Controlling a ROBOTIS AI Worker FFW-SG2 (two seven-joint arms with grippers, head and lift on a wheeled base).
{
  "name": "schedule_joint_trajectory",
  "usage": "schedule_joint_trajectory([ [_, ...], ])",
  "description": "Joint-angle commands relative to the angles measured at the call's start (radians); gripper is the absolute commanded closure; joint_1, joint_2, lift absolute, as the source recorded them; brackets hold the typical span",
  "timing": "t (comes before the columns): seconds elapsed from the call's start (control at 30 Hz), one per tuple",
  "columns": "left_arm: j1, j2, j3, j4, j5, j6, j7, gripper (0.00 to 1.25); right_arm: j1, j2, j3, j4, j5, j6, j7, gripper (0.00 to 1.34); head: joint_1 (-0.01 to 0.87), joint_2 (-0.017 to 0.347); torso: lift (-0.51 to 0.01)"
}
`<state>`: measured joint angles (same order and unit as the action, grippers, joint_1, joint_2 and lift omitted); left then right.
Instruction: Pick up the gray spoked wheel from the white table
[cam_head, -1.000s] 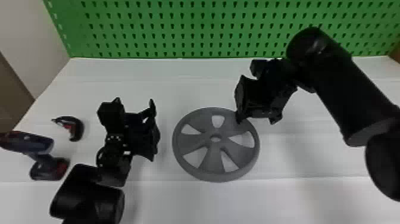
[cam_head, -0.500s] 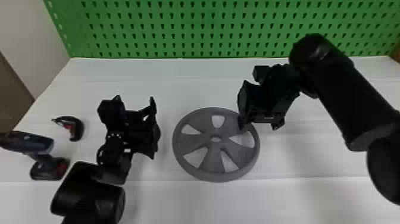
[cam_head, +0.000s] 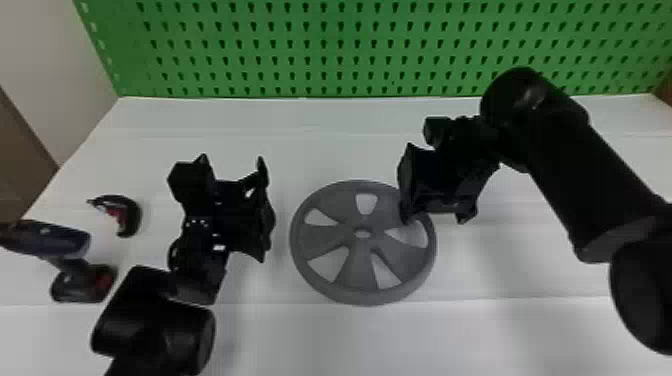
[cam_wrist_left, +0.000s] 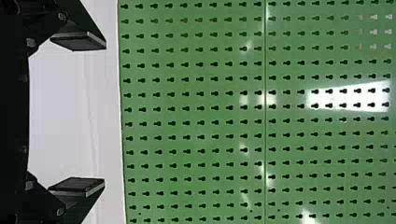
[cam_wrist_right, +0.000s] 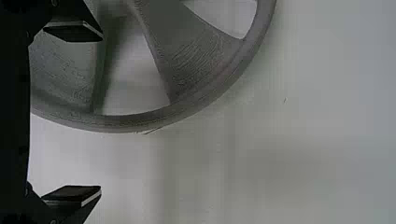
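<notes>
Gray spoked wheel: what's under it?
White table, seen through the openings between the spokes and the small center hole of the gray spoked wheel. Whatever is beneath the spokes and rim is covered, so can't tell.

My left gripper (cam_head: 265, 210) and right gripper (cam_head: 436, 219) are finished in black; their dark pads (cam_wrist_left: 77, 184) carry a light gray edge stripe. Wheel (cam_head: 320, 241): gray throughout, with fine wavy lines across the spokes in my right wrist view. Table (cam_head: 350, 340): white. Pegboard (cam_head: 300, 35): green, patterned with regular rows of dark keyhole shapes. Power drill (cam_head: 55, 239): dark blue body, black base, red accent. Small tool (cam_head: 131, 215): black, red inner section. Wall (cam_head: 55, 65): pale gray.
</notes>
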<state>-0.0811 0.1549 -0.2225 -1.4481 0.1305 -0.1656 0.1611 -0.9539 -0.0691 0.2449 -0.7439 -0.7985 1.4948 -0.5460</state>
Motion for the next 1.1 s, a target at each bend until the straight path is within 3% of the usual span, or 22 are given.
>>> schedule_joint_trajectory([
  [0.0, 0.001, 0.0, -0.009, 0.0, 0.006, -0.002, 0.0, 0.24, 0.009, 0.003, 0.008, -0.002, 0.005, -0.01, 0.0, 0.14, 0.77, 0.044, -0.098],
  [0.47, 0.03, 0.003, 0.028, 0.002, -0.002, -0.046, -0.002, 0.24, 0.037, 0.015, 0.04, -0.008, 0.004, -0.045, 0.014, 0.15, 0.77, 0.044, -0.098],
  [1.07, 0.032, 0.006, 0.035, 0.003, -0.011, -0.055, -0.002, 0.23, 0.044, 0.005, 0.082, -0.002, 0.004, -0.064, 0.034, 0.15, 0.77, 0.044, -0.098],
])
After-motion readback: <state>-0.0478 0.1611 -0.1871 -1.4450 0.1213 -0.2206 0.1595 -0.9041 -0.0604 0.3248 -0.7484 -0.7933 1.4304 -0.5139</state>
